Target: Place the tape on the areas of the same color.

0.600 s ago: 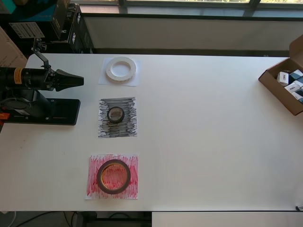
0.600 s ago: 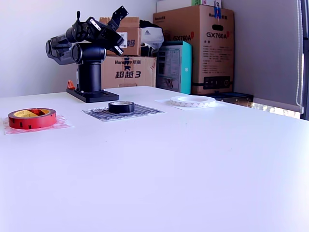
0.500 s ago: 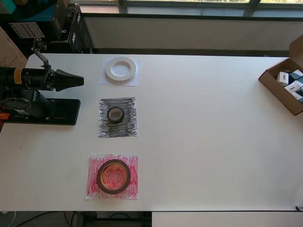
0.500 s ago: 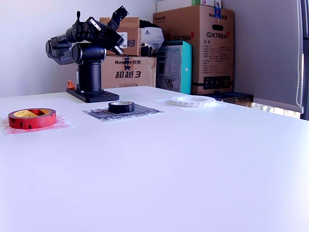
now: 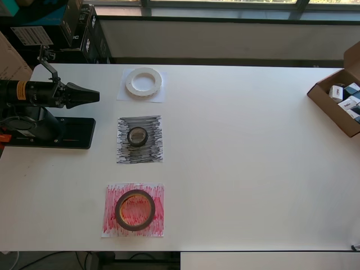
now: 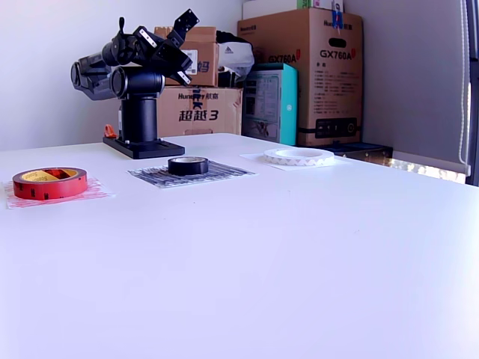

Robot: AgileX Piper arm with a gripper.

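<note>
A white table (image 6: 299,247) fills the foreground. Behind it, stacked cardboard boxes (image 6: 303,71) stand against a pale wall (image 6: 45,45). Overhead, a window (image 5: 219,5) edges the top.

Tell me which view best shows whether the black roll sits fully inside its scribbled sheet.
The overhead view: the black roll lies near the middle of the black sheet, scribble showing all around it. The exterior view shows the roll side-on, the sheet squashed into a thin strip.
</note>
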